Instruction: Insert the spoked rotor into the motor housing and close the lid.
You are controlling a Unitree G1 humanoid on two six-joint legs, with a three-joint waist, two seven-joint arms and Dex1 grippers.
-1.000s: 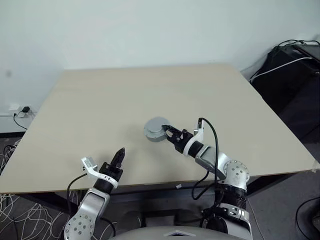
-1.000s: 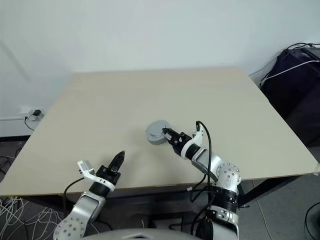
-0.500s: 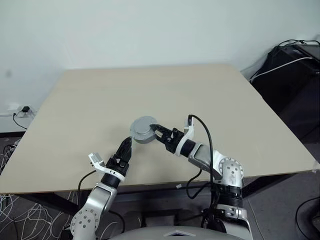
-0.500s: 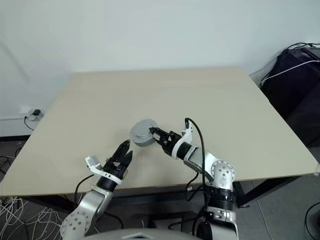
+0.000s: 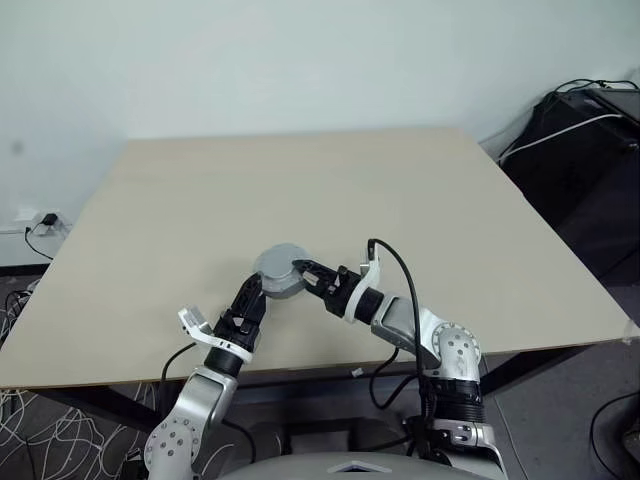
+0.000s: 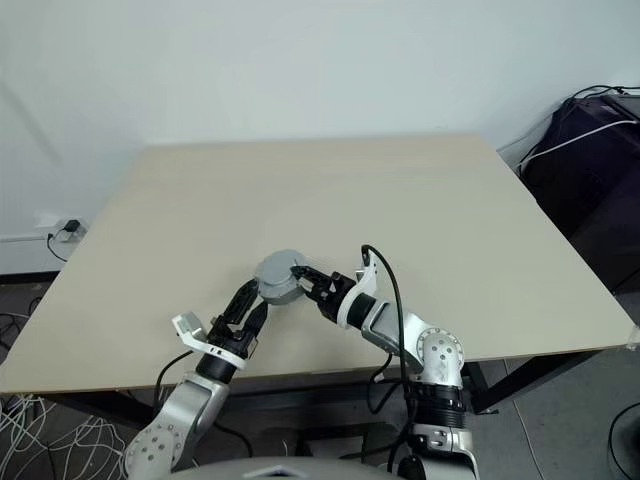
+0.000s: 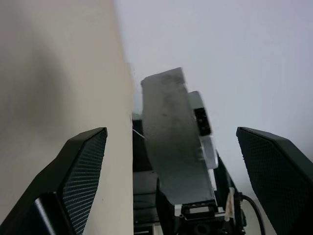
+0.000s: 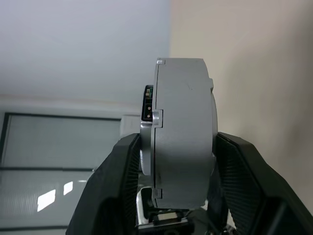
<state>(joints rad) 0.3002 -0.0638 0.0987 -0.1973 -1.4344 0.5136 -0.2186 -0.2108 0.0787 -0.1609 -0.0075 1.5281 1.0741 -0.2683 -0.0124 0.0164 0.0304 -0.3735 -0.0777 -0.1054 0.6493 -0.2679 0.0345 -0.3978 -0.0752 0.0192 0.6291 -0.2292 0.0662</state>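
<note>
Your right gripper was clamped on a grey round metal unit, one finger pad on each flat face, as the right wrist view showed it: a thick disc on edge, with a seam and a small dark connector on one side. It reads as the motor housing with its lid on; whether the spoked rotor sat inside, you could not tell, for neither windings nor spokes showed.

The unit hung above the table, near the middle of the near edge, not resting on it. Held by the faces, its rim was left free, which looks like the reason for the grip: the other hand had something to take.

Your left gripper sat just below and beside the unit, its two fingers spread wide and holding nothing. In the left wrist view the disc stood between the left fingers but clear of both. Judged from that, a hand-over or a two-handed press on the lid was being set up; the left jaws would need to come further round the rim before closing.

Surface: pale beige tabletop, matt. Room: plain white wall behind; a wall socket beyond the far left corner with loose white cables on the floor; dark equipment with cables off the far right corner.
</note>
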